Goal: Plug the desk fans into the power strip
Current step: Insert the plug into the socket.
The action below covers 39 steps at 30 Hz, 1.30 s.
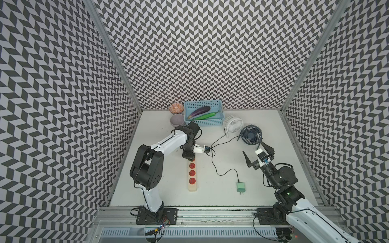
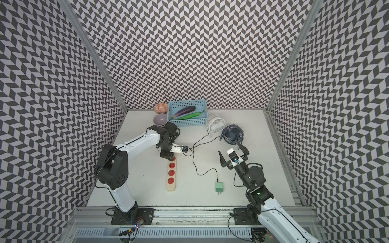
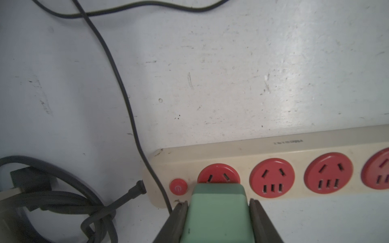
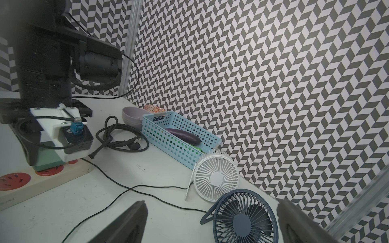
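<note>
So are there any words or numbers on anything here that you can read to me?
Faint power sign, a ring with a short line: on the small red button of the power strip.
Small dark print along the power strip's long edge: too blurred to read.
White fan, dark blue fan, blue basket, green plug adapter: no words or numbers show.

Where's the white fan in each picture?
Top view: white fan at the back, right of the blue basket.
Top view: same place, right of the basket.
Left wrist: not there.
Right wrist: between the basket and the dark fan.
Landmark: the blue basket, next to the fan in all three.
</note>
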Each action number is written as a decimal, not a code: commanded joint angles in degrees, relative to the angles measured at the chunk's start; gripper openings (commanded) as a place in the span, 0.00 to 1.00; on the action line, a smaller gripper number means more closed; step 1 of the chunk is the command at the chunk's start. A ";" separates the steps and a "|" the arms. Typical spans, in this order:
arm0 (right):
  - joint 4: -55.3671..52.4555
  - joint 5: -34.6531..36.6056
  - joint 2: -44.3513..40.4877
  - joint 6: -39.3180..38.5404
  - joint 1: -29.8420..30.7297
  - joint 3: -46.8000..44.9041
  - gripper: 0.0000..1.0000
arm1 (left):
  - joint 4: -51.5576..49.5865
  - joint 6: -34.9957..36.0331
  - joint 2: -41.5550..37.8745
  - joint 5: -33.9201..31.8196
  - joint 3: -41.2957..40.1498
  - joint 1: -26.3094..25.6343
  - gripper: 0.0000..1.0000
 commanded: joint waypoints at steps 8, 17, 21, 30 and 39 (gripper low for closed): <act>3.18 0.17 0.19 -0.18 -0.37 -0.51 1.00 | 14.58 0.45 4.31 -0.14 -13.84 -0.42 0.00; 3.44 0.02 0.44 -0.32 -0.45 -0.49 1.00 | 15.62 2.91 3.29 0.16 -15.02 2.48 0.00; 3.04 -0.03 0.54 -0.25 -0.50 -0.28 1.00 | 16.05 3.80 6.39 -0.10 -11.83 3.81 0.00; 2.39 0.34 0.42 -0.28 -0.53 -0.47 1.00 | 15.65 1.73 7.88 1.16 -11.24 3.05 0.00; 3.82 -0.76 1.28 -0.03 -0.53 -0.47 1.00 | 18.33 2.10 2.28 2.28 -18.66 1.28 0.00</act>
